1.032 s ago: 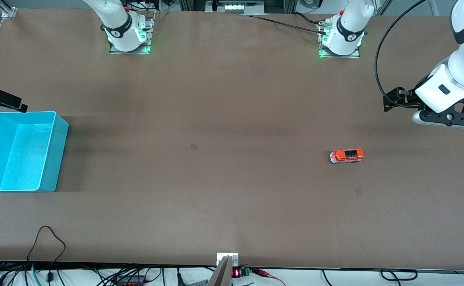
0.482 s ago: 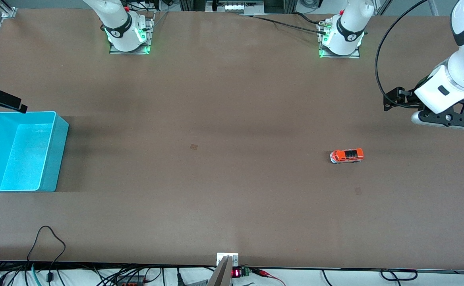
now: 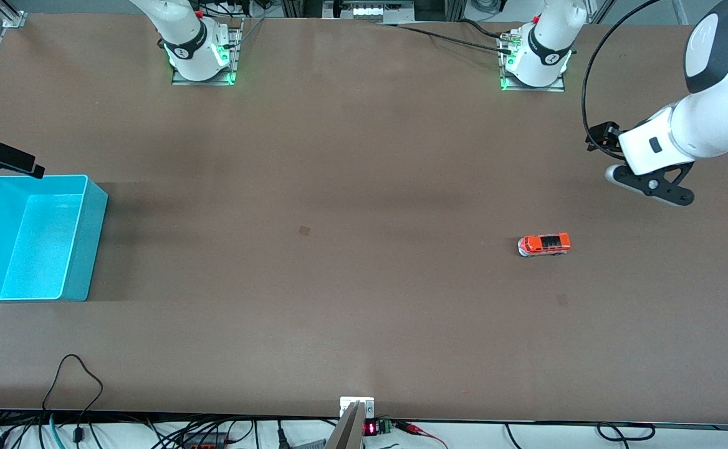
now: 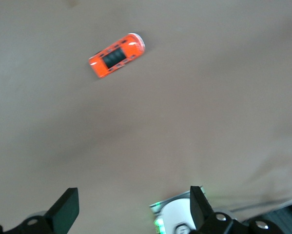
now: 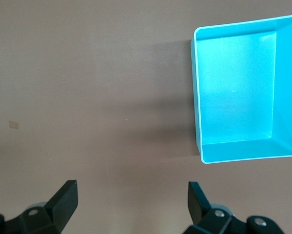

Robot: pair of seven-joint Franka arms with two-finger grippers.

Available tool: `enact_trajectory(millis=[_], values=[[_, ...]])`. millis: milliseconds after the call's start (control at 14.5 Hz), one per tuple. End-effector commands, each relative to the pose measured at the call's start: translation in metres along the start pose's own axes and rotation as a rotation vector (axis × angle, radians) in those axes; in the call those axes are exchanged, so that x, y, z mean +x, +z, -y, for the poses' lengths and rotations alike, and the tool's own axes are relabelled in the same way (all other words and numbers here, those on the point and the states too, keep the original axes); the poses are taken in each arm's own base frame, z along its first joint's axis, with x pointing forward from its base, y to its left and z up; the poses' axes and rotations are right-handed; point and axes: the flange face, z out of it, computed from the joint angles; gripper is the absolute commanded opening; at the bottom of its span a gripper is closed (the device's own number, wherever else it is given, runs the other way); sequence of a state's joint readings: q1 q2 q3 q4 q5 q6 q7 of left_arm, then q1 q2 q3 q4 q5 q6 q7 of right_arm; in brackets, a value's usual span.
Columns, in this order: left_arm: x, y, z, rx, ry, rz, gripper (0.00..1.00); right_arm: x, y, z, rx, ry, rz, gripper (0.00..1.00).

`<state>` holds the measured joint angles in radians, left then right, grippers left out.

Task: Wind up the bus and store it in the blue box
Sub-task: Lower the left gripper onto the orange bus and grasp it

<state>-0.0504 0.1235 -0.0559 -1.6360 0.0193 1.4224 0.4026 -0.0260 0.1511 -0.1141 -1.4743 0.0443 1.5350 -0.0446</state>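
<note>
Orange bus [image 3: 544, 244] on table; blue box [image 3: 83, 237] well apart.

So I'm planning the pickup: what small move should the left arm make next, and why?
Probably carry the left hand over the bus and start lowering. Its fingers are open and empty, it hangs over bare table toward the left arm's end, and the bus stands untouched on the table. The right hand, open, waits beside the blue box.
</note>
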Motion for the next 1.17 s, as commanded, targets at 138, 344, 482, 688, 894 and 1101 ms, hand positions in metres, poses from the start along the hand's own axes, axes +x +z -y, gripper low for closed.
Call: enact_trajectory(millis=[138, 344, 482, 688, 894, 1101], values=[[0.028, 0.062, 0.012, 0.016, 0.365, -0.033, 1.00, -0.001, 0.002, 0.001, 0.001, 0.003, -0.007, 1.00], [0.050, 0.138, 0.023, 0.108, 0.616, -0.138, 1.00, -0.001, 0.002, 0.001, 0.001, 0.003, -0.009, 1.00], [0.066, 0.179, 0.029, 0.152, 0.732, -0.171, 1.00, -0.001, 0.002, 0.001, 0.001, 0.001, -0.009, 1.00], [0.091, 0.229, 0.041, 0.206, 0.890, -0.207, 1.00, -0.001, 0.002, 0.001, 0.001, 0.001, -0.009, 1.00], [0.104, 0.252, 0.052, 0.266, 1.000, -0.237, 1.00, -0.001, 0.002, 0.001, -0.002, 0.002, -0.009, 1.00], [0.110, 0.268, 0.061, 0.288, 1.004, -0.254, 1.00, -0.001, 0.002, 0.001, -0.005, 0.000, -0.010, 1.00]])
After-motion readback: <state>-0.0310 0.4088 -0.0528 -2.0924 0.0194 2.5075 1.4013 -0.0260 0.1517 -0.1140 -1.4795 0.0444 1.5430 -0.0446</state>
